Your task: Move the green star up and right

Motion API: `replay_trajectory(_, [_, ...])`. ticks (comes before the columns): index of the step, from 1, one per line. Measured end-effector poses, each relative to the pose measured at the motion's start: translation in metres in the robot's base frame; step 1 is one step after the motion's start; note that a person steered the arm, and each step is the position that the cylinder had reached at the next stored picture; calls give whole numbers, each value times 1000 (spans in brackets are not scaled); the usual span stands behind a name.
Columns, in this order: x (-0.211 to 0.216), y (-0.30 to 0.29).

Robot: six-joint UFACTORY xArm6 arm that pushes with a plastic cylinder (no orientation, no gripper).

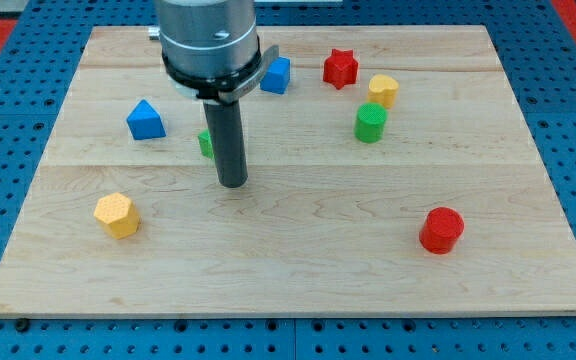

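The green star (205, 143) is mostly hidden behind my dark rod; only a small green edge shows at the rod's left, in the view's upper left middle. My tip (232, 183) rests on the wooden board (288, 270) just below and to the right of that green edge, very close to it. I cannot tell whether they touch.
A blue triangular block (145, 119) lies left of the rod. A blue block (275, 75), red star (340, 68), yellow heart (383, 90) and green cylinder (370, 123) sit at the upper right. A yellow hexagon (117, 214) lies at lower left, a red cylinder (441, 229) at lower right.
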State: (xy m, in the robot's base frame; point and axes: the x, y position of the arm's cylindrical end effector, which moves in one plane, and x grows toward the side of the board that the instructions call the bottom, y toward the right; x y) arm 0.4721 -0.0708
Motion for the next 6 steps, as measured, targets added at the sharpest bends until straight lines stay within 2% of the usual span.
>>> replay_trajectory(2, [-16, -22])
replay_trajectory(3, [-46, -15])
replay_trajectory(4, [-63, 21])
replay_trajectory(5, [-62, 49])
replay_trajectory(6, [-40, 18])
